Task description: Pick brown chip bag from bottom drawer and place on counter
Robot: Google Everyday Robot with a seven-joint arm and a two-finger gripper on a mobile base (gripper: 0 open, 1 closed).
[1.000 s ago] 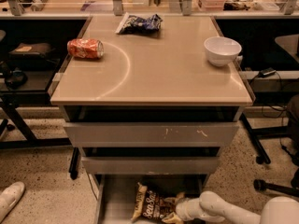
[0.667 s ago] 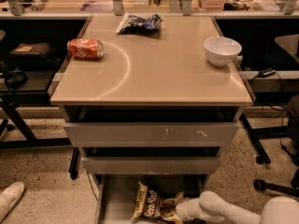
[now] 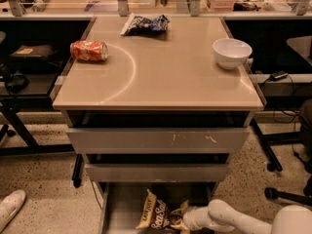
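Closest to me, down by the floor, the bottom drawer (image 3: 121,209) stands pulled out, and the brown chip bag (image 3: 155,213) lies on its grey floor toward the middle, its "Sea Salt" lettering facing up. The robot's white arm reaches in low from the right, and the gripper (image 3: 185,220) is right up against the bag's right edge; it has hold of the bag. A white shoe (image 3: 9,206) rests on the speckled floor off to the left. Above the open tray, the middle drawer (image 3: 156,173) and top drawer (image 3: 158,140) show scuffed grey fronts. On top, the beige counter (image 3: 170,77) carries a faint curved white line (image 3: 130,77). A red can (image 3: 89,50) lies on its side near the left edge, a white bowl (image 3: 232,52) stands near the right edge, and a dark blue-and-white chip bag (image 3: 145,24) lies at the far edge.
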